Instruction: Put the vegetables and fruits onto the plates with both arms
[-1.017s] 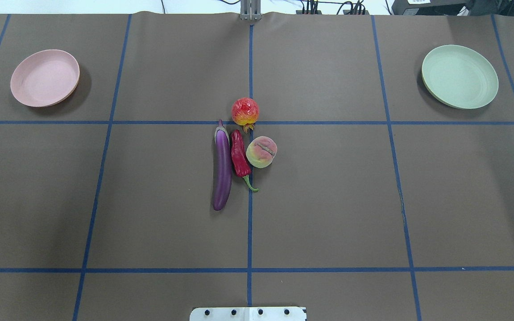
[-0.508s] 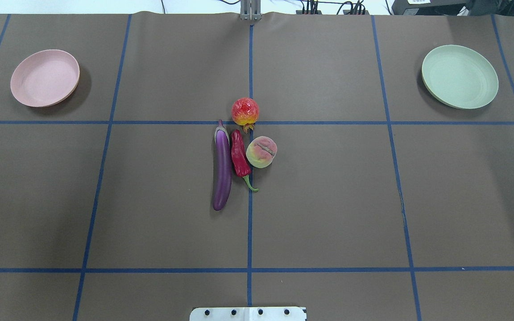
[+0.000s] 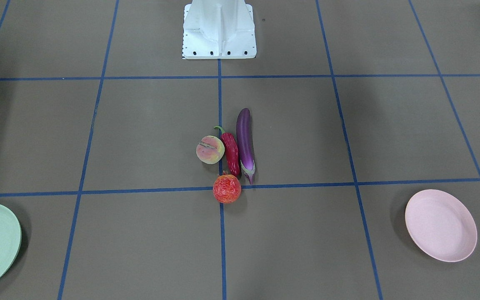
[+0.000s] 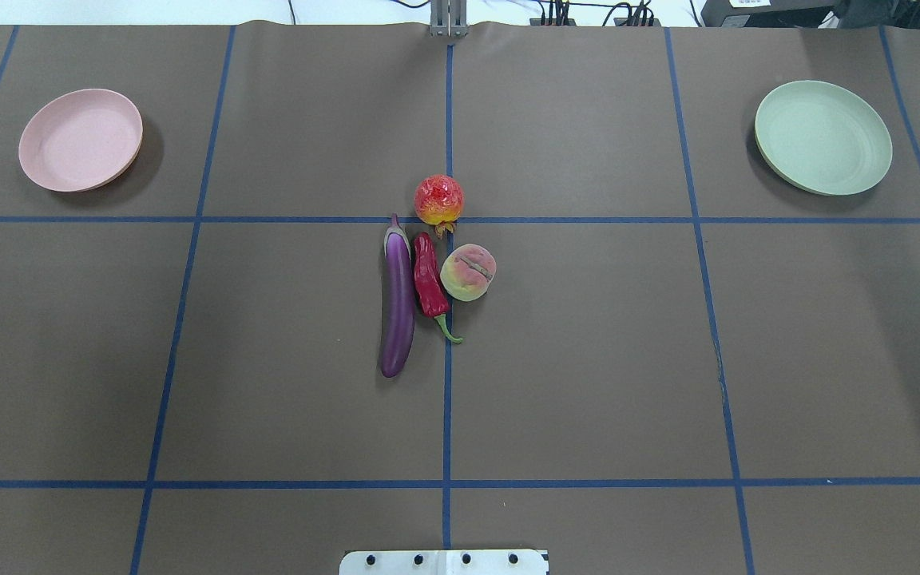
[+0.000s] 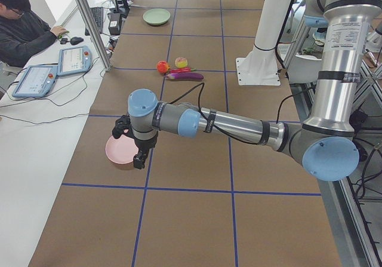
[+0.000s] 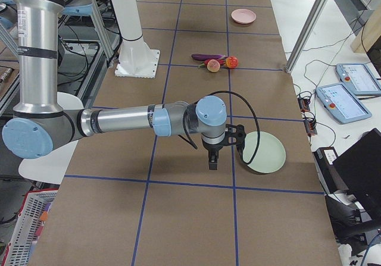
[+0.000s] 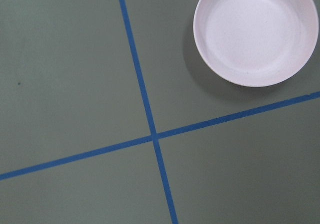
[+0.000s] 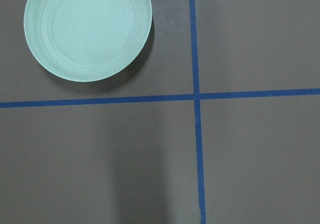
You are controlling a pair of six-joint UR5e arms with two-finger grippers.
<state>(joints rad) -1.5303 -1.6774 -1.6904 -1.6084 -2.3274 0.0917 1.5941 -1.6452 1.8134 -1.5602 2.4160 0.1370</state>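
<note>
The purple eggplant [image 4: 398, 297], red chili [image 4: 430, 281], peach [image 4: 468, 272] and pomegranate [image 4: 438, 199] lie clustered at the table's middle. The pink plate [image 4: 81, 139] is at the far left and the mint green plate [image 4: 822, 136] at the far right, both empty. My left gripper [image 5: 138, 159] hangs beside the pink plate [image 5: 118, 153] in the exterior left view. My right gripper [image 6: 212, 162] hangs beside the green plate [image 6: 266, 153] in the exterior right view. Both are open. The wrist views show the plates [image 7: 256, 32] [image 8: 88, 29] from above.
The white base block [image 4: 444, 562] is at the near table edge. Blue tape lines [image 4: 447, 399] grid the brown table cover. An operator [image 5: 24, 31] sits at a side desk with tablets [image 5: 73, 60] and cables.
</note>
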